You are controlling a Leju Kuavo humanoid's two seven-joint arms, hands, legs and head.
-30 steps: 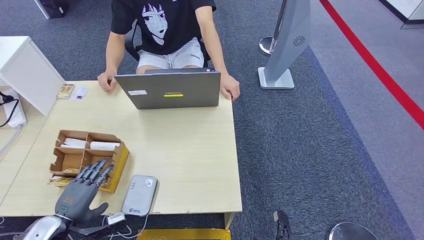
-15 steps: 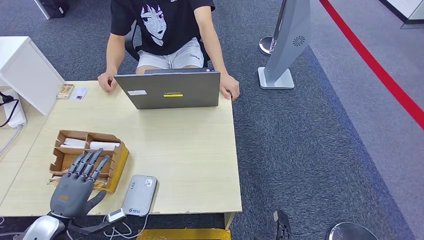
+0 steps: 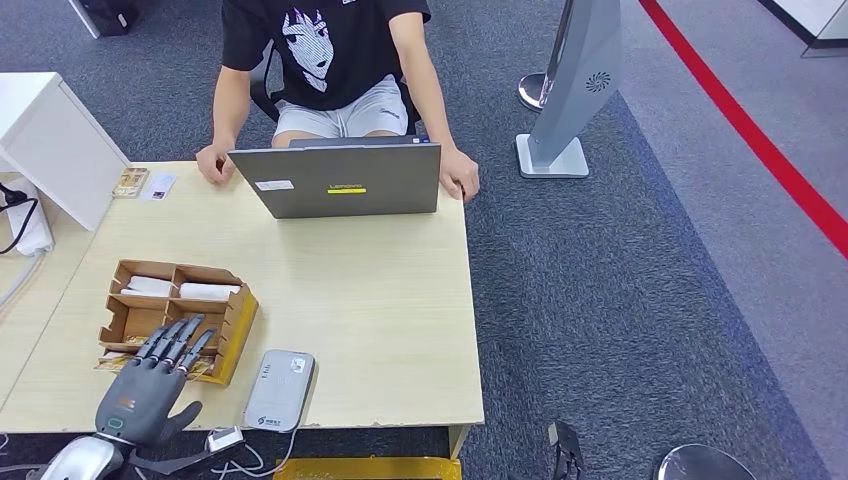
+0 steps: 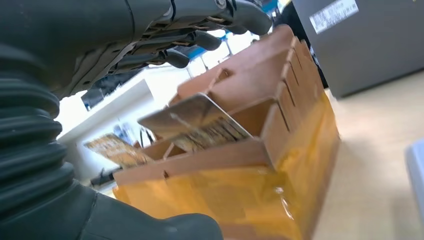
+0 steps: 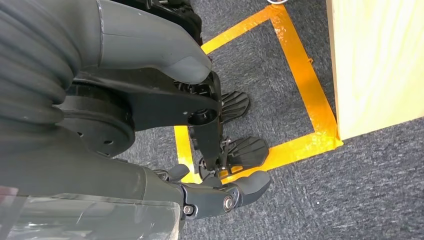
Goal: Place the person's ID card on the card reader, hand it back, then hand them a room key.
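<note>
My left hand (image 3: 150, 385) hovers with fingers spread over the near compartment of a brown cardboard card box (image 3: 236, 318), holding nothing. In the left wrist view its fingers (image 4: 200, 37) reach above the box (image 4: 260, 100), where a gold patterned card (image 4: 200, 122) leans tilted inside. The grey card reader (image 3: 280, 390) lies right of the box at the table's near edge. A small white card (image 3: 158, 186) and a gold one (image 3: 130, 182) lie at the far left, by the person's hand (image 3: 213, 160). My right hand (image 5: 225, 195) hangs beside the table over the floor, holding nothing.
A person sits behind an open grey laptop (image 3: 340, 180) at the far edge of the table (image 3: 380, 300). A white box (image 3: 50, 140) and cables stand at the far left. White cards (image 3: 208, 291) fill the box's far compartments. A grey stand (image 3: 575, 90) is on the carpet.
My left hand has shifted a little to the left and drawn back towards the table's near edge, fingers still spread over the box. The person and the cards have not moved.
</note>
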